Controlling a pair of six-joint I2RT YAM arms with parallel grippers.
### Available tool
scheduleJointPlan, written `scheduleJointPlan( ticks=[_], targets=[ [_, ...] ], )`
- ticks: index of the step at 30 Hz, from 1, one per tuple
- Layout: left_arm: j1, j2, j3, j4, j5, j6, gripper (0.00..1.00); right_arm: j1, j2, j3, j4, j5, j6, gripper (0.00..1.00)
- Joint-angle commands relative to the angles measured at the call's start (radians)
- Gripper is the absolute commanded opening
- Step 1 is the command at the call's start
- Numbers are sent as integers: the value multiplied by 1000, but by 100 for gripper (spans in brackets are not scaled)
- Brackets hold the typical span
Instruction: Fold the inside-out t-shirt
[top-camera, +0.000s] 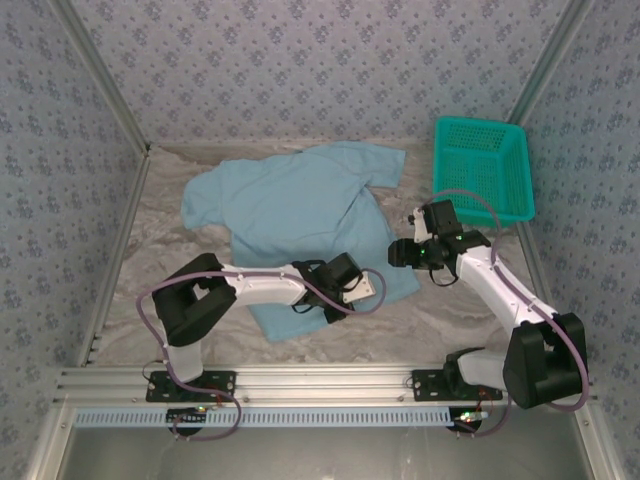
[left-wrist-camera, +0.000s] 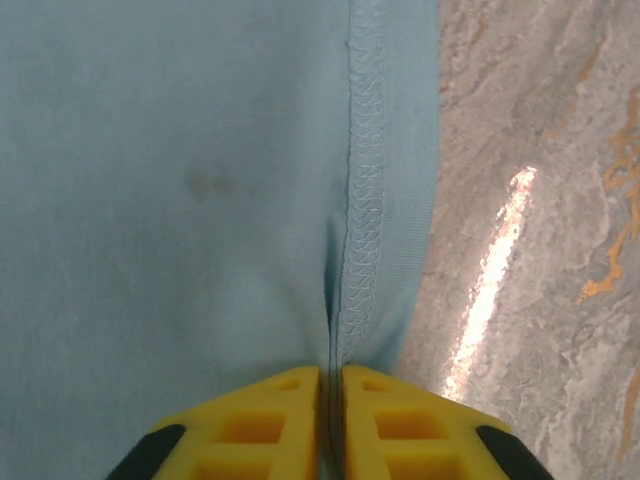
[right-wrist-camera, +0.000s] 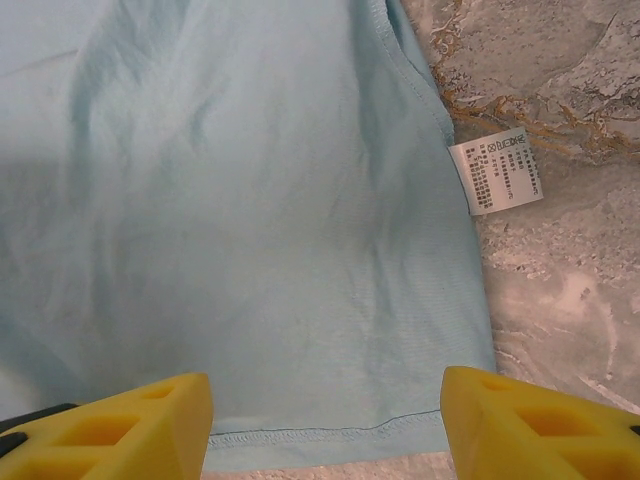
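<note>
The inside-out t-shirt lies spread on the table, light blue, with its sleeves toward the back. My left gripper is at the middle of the shirt's near edge. In the left wrist view its yellow jaws are pressed together on a fold of cloth beside the stitched seam. My right gripper hovers at the shirt's right side. In the right wrist view it stands open above the hem, with nothing between its fingers. A small white tag sticks out from the shirt's side seam onto the table.
A teal mesh basket stands at the back right, just behind the right arm. Marbled table surface lies bare to the right of the shirt's edge. Patterned walls close in the back and both sides.
</note>
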Motion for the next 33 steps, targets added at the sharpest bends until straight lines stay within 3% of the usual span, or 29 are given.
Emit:
scheduleJointPlan(
  ticks=[1, 4, 13, 22, 28, 33],
  targets=[
    [10, 1, 0, -36, 16, -8, 5, -1, 0, -2, -26, 12, 10, 64],
    [43, -48, -11, -4, 78, -58, 0, 3, -15, -2, -26, 13, 13, 64],
    [178, -172, -58, 68, 298, -231, 0, 87, -102, -48, -63, 5, 42, 64],
    [320, -211, -62, 91, 434, -339, 0, 237, -144, -110, 44, -153, 3, 61],
    [399, -207, -76, 151, 550, -428, 0, 320, -88, -174, 231, -207, 76, 53],
    [430, -173, -61, 151, 598, -485, 0, 378, 31, -201, 429, -153, 153, 49]
  ],
)
